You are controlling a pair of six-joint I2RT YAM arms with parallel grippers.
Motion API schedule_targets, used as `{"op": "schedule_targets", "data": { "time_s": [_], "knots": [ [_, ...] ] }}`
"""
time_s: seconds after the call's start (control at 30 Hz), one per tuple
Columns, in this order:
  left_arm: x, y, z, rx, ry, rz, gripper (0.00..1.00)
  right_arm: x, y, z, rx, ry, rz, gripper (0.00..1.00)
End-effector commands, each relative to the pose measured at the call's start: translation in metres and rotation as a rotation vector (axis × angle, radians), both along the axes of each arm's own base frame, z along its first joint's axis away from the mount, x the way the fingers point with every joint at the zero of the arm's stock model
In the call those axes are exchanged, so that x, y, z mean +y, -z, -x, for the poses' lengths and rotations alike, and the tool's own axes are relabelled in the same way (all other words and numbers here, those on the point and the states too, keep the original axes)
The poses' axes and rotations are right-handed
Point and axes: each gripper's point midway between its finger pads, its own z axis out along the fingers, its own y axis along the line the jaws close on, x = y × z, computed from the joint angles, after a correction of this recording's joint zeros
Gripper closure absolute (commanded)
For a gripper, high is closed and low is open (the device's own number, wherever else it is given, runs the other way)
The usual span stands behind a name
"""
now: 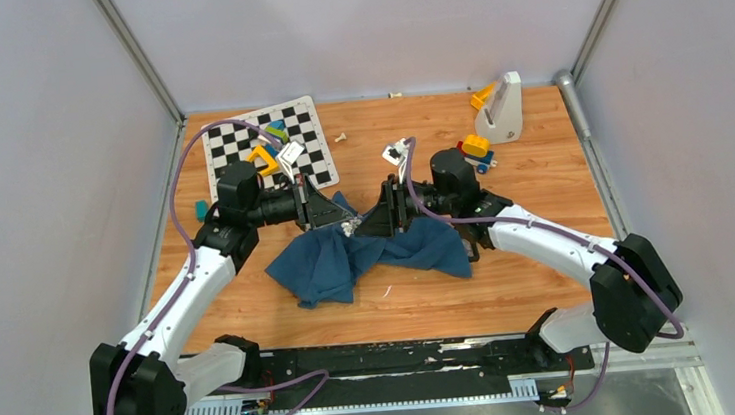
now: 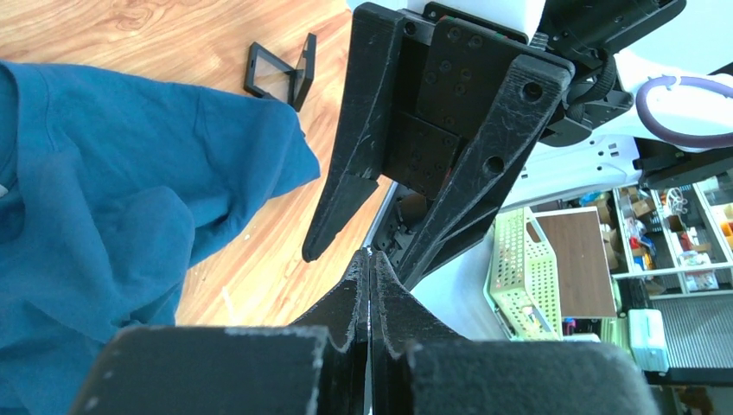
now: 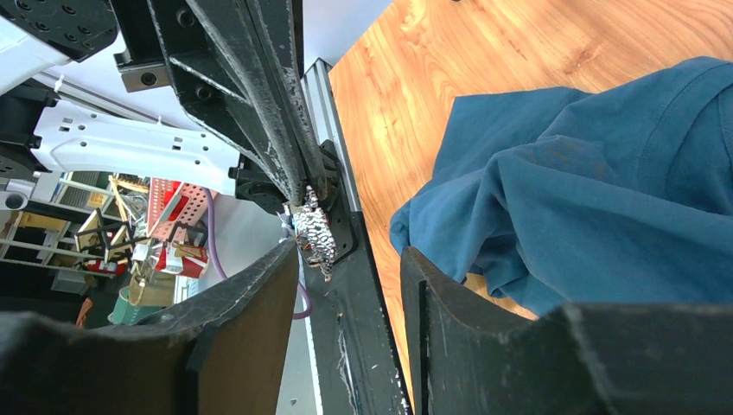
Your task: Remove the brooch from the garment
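Note:
The dark teal-blue garment (image 1: 348, 261) lies crumpled on the wooden table; it also shows in the left wrist view (image 2: 104, 190) and the right wrist view (image 3: 605, 173). The tiny silvery brooch (image 1: 350, 227) hangs from the tips of my left gripper (image 1: 343, 226), apart from the cloth in the right wrist view (image 3: 316, 235). My left gripper (image 2: 370, 253) is shut on it, though the brooch is hidden in the left wrist view. My right gripper (image 1: 369, 225) faces it tip to tip, open and empty (image 3: 346, 264), its jaws either side of the brooch.
A black-and-white chequered board (image 1: 308, 124) with coloured pieces lies at the back left. A white stand (image 1: 501, 107) and toy blocks (image 1: 476, 150) sit at the back right. A black square frame (image 2: 281, 73) lies beside the garment. A black rail (image 1: 407, 355) runs along the near edge.

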Motion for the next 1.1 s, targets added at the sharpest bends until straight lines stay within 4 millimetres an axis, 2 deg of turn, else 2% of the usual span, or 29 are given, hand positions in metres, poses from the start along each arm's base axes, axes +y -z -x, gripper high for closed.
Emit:
{"op": "schedule_targets", "data": {
  "time_s": [0.0, 0.3, 0.6, 1.07],
  "knots": [
    [-0.0013, -0.011, 0.0006, -0.038, 0.019, 0.032, 1.0, 0.0065, -0.0265, -0.0042, -0.061, -0.019, -0.065, 0.53],
    [-0.0017, -0.0102, 0.0012, -0.034, 0.024, 0.037, 1.0, 0.0087, -0.0273, -0.0083, -0.047, -0.005, -0.07, 0.56],
    [-0.0018, -0.0079, 0.0031, -0.027, 0.027, 0.045, 1.0, 0.0115, -0.0271, -0.0139, -0.025, 0.018, -0.08, 0.67],
    [-0.0024, -0.0124, 0.0082, -0.034, 0.048, 0.065, 1.0, 0.0122, -0.0248, -0.0129, -0.004, 0.009, -0.079, 0.73]
  ]
}}
